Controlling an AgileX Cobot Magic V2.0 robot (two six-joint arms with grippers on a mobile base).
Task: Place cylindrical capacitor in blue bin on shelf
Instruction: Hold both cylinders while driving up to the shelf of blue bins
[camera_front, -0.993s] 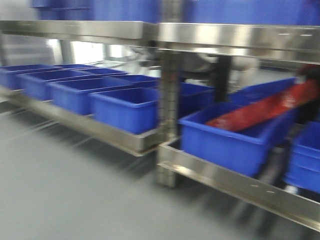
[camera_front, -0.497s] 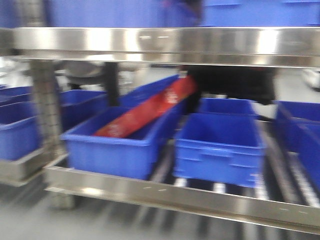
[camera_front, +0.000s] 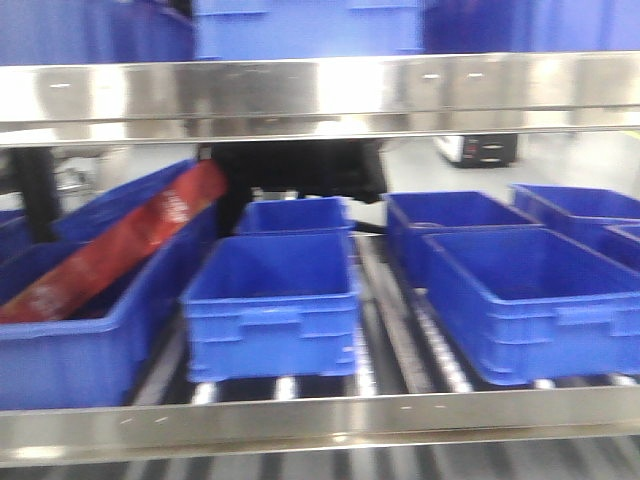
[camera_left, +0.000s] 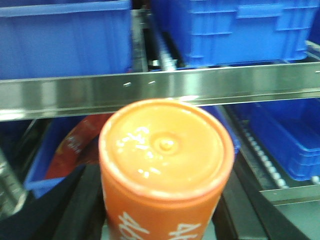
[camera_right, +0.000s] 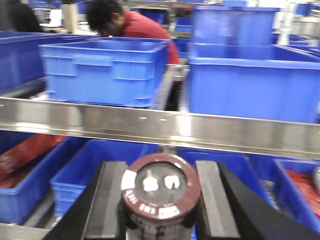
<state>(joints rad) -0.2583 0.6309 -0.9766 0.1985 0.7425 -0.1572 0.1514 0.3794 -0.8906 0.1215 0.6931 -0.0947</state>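
Right wrist view: your R gripper (camera_right: 160, 169) sits at 6 o'clock. Its pads are closed partway onto the cylindrical capacitor (camera_right: 161, 192), which has a maroon top w/ two terminals and stands upright betw. them.

The steel shelf (camera_right: 160, 127) rail crosses mid-frame. A blue bin (camera_right: 95, 170) lies below it at 8 o'clock, w/ more bins at 12. A person in red (camera_right: 132, 25) bends behind the rack at 11.

Left wrist view: your L gripper (camera_left: 165, 222) seems clamped on an orange cylinder (camera_left: 166, 150), but its jaws are mostly hidden.

Front view is blurred; a red bag (camera_front: 110, 250) fills the 9 o'clock bin.

Risks:
- A level reach could knock the cap or fingers on the rail.
- A high release could bounce it out.
- You could pick the bagged bin by mistake.
- The person is close behind.
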